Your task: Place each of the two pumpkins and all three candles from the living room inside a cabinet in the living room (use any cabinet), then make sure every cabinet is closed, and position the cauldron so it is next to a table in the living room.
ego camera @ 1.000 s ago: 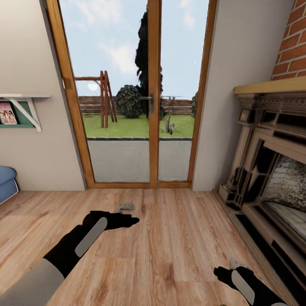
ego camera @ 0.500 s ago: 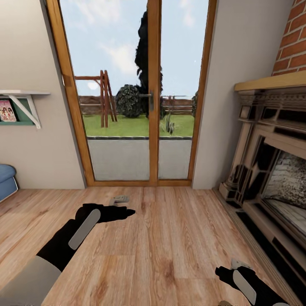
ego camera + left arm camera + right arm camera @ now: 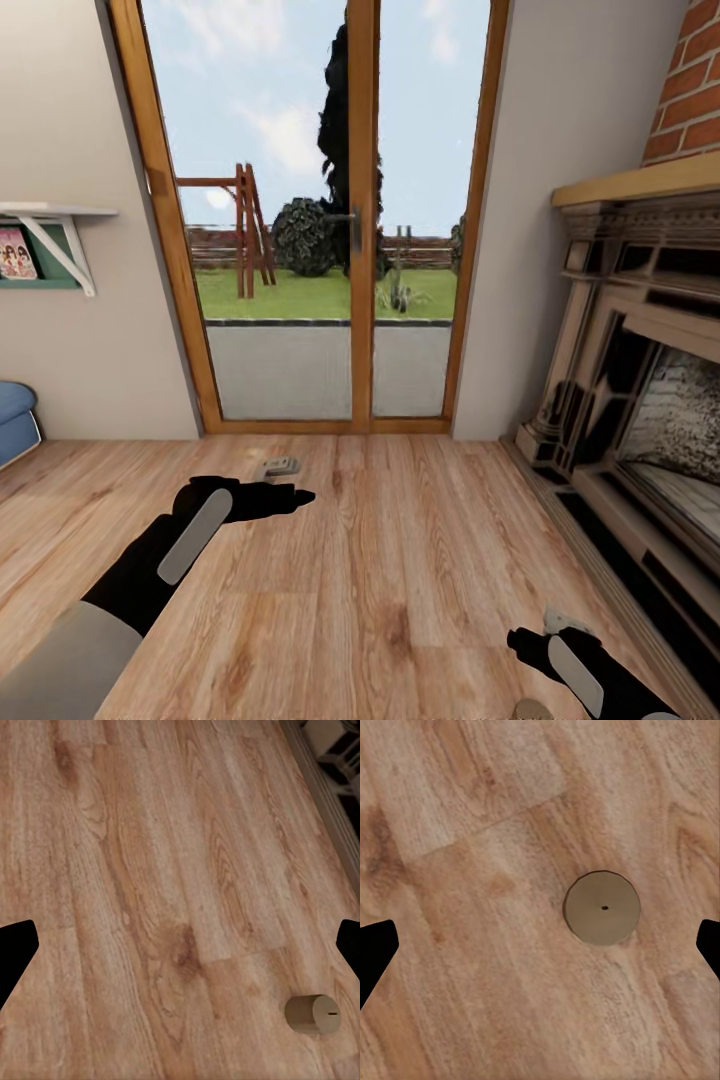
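Note:
One tan candle (image 3: 602, 907) stands upright on the wood floor directly below my right gripper (image 3: 540, 945), whose jaws are spread wide and empty. That candle (image 3: 313, 1014) also appears past my left gripper (image 3: 180, 952), which is open and empty well above the floor. In the head view the candle's top (image 3: 530, 710) peeks in at the bottom edge beside my right gripper (image 3: 556, 628). My left gripper (image 3: 284, 480) hovers over the floor at centre left. The pumpkins, cabinet, cauldron and table are out of view.
Glass double doors (image 3: 345, 230) in a wood frame stand straight ahead. A stone fireplace (image 3: 640, 400) with a raised hearth lines the right side. A wall shelf (image 3: 45, 235) and a blue seat edge (image 3: 12, 415) are at the left.
The whole picture has shifted slightly upward, so the camera moved. My left arm has drawn a little to the left. The candle's top has come further into the head view's bottom edge.

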